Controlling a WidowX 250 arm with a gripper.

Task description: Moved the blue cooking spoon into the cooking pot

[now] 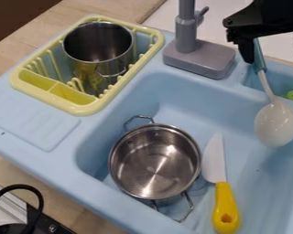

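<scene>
- In the camera view, we see the black end effector (pixel 275 55) at the upper right, above the far side of the light blue plastic sink (pixel 35 123); we cannot tell whether it is set wide or narrow, or whether it has hold of anything.
- We find the spoon with a blue handle and a glossy white bowl (pixel 276 124) just below it, handle up and slightly tilted, its bowl outside the pot, to the right.
- The shiny round metal cooking pot (pixel 155 162) sits in the sink's main basin, with one wire handle towards the faucet and the other towards the near side (we can see right down to its bottom).
- Just right of the pot lies a knife with a yellow handle and a pale blade (pixel 225 208), the blade pointing away from us.
- At the upper left, a taller metal pot (pixel 99 43) stands in a pale yellow dish rack (pixel 22 82).
- Behind the basin we see a grey faucet (pixel 201 57).
</scene>
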